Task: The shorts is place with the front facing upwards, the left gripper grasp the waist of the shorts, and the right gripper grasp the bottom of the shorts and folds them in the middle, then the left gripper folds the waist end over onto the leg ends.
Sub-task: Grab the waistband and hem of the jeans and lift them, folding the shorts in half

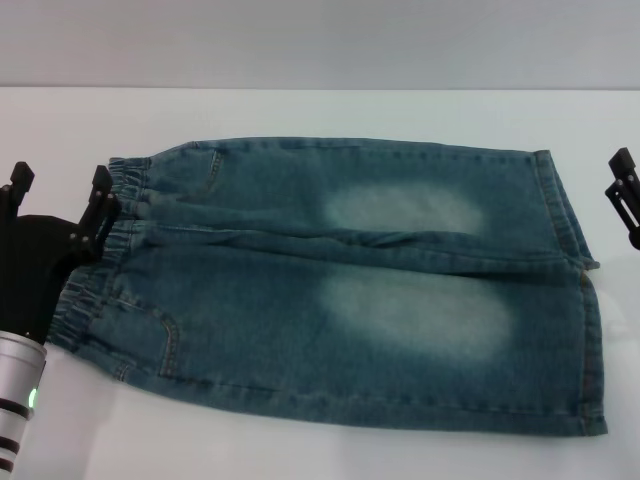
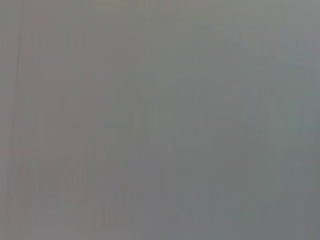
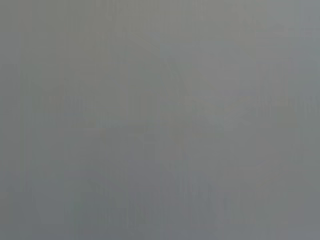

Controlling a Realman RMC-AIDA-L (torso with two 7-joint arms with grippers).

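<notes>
White tabletop (image 1: 300, 455) fills the head view, with a pale wall behind it. Blue denim shorts (image 1: 340, 290) lie flat across it, front up, two faded pale patches showing on the legs. The waist (image 1: 105, 245) points toward the robot's left, and the bottom of the shorts (image 1: 580, 300) with its stitched hems points toward the right. The left gripper (image 1: 58, 205) sits at the waist end, its two black prongs spread apart, one prong over the gathered band, nothing held. The right gripper (image 1: 625, 195) shows only at the frame edge, just beyond the hems; it is spread open. Both wrist views show only featureless grey.
</notes>
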